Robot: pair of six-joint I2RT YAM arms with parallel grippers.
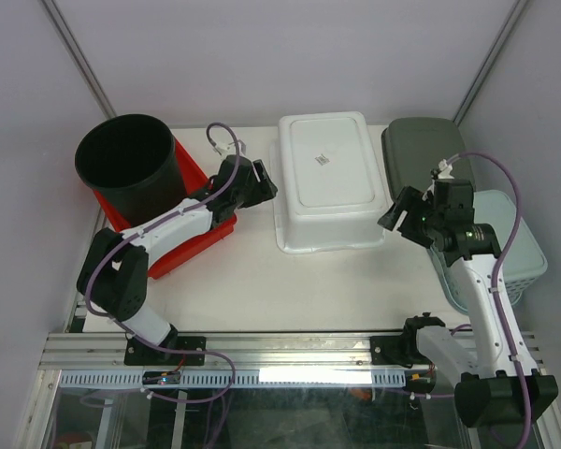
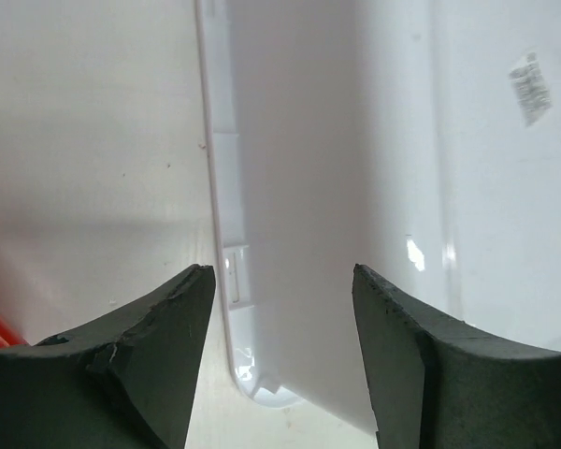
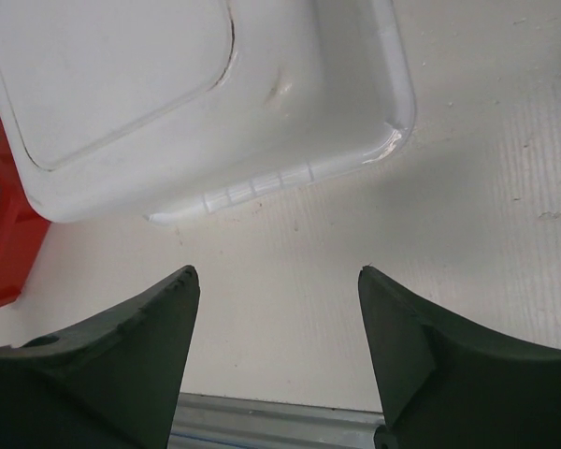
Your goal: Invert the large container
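White large container [image 1: 329, 178] bottom-up, label [image 1: 323, 160] on base, left claw [image 1: 266, 184], right claw [image 1: 395, 213] parted, seemingly empty

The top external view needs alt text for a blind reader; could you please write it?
A white container lies upside down at centre, the left hand open at its left side and the right hand open near its right corner. A black bucket stands on a red tray at left; a grey tub and basket sit right.
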